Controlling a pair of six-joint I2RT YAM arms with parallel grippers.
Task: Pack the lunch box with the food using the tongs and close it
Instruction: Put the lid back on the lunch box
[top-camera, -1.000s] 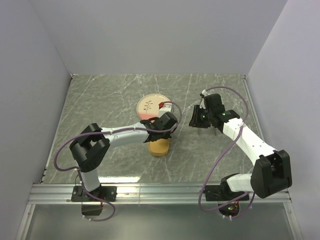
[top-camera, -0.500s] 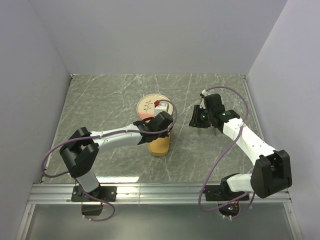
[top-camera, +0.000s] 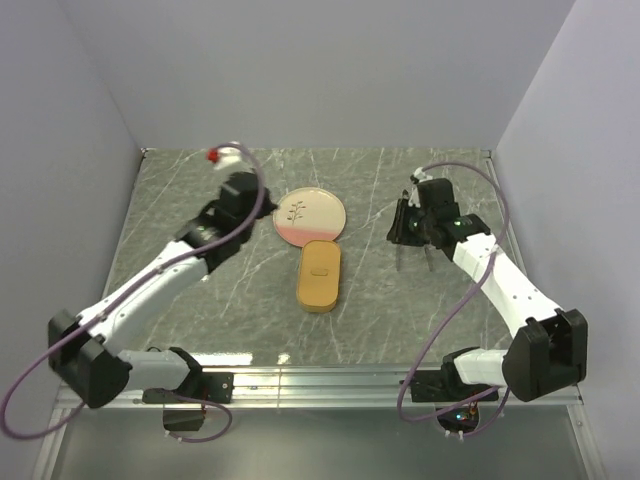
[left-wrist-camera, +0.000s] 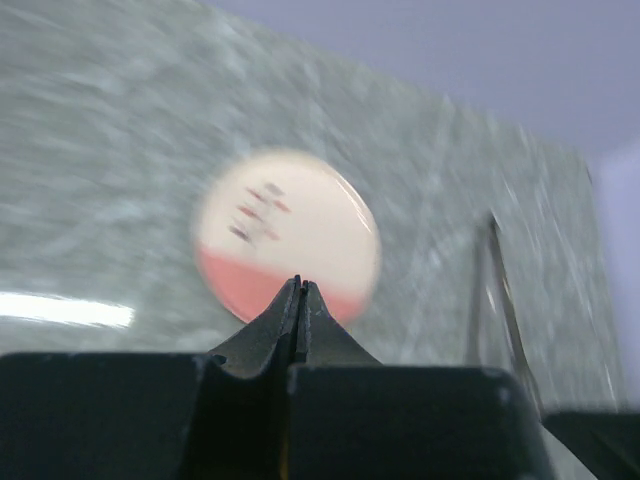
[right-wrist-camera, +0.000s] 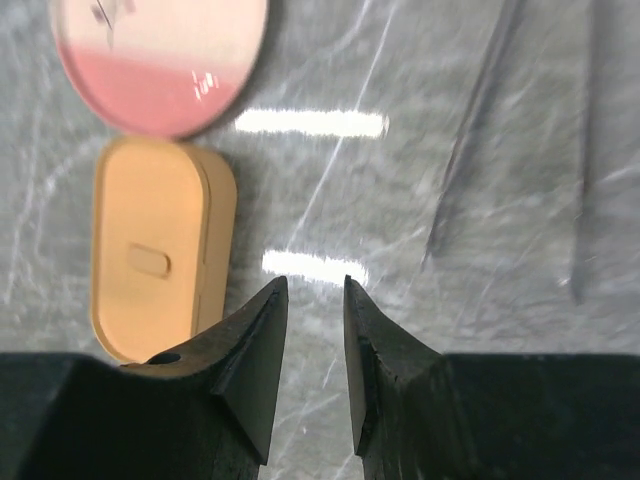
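Note:
The tan-orange lunch box (top-camera: 319, 275) lies in the middle of the table with its lid on, also in the right wrist view (right-wrist-camera: 150, 255). The thin dark tongs (right-wrist-camera: 470, 150) lie on the table to its right, just beyond my right gripper (right-wrist-camera: 315, 285), which hovers open and holds nothing. My left gripper (left-wrist-camera: 300, 285) is raised at the back left, shut and empty, pointing toward the plate. No food shows in any view.
A round pink-and-cream plate (top-camera: 310, 216) sits bare just behind the lunch box. Grey walls close in the table on the left, back and right. A metal rail (top-camera: 320, 385) runs along the near edge.
My left arm has swung off the lunch box to the back left, uncovering the closed lid. My right gripper has shifted slightly toward the back right.

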